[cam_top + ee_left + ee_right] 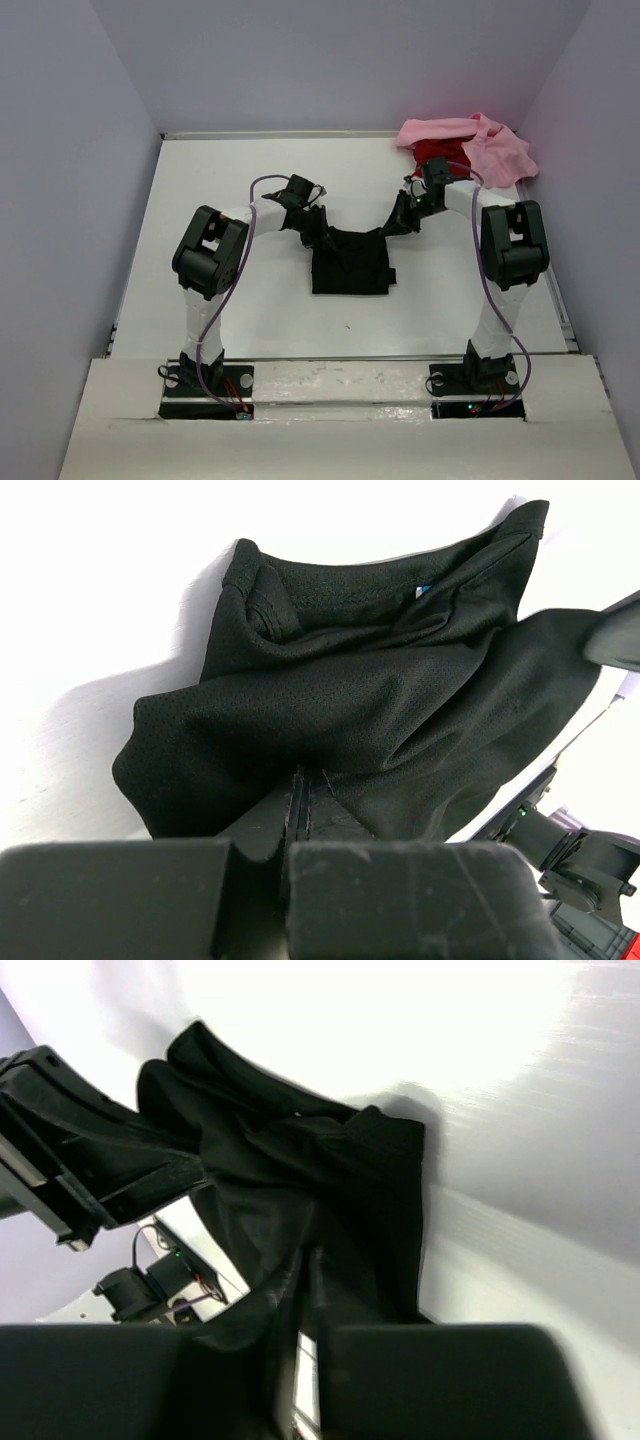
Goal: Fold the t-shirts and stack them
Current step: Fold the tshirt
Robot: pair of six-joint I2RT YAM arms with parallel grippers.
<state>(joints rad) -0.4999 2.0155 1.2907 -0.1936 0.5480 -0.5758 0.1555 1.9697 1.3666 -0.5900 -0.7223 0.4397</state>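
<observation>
Gripping the black t-shirt [350,262] on the desk [250,180], your left hand [313,224] and right hand [398,222] each clamp a far corner; its body runs toward the near edge, between them.

Overhead view far; both wrist views close, sharing black t-shirt [350,262].

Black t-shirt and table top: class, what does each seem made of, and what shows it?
Black t-shirt: probably matte synthetic mesh knit; tiny pinholes and soft folds show. Table top: smooth white, slightly glossy, perhaps laminate; it carries glare.
</observation>
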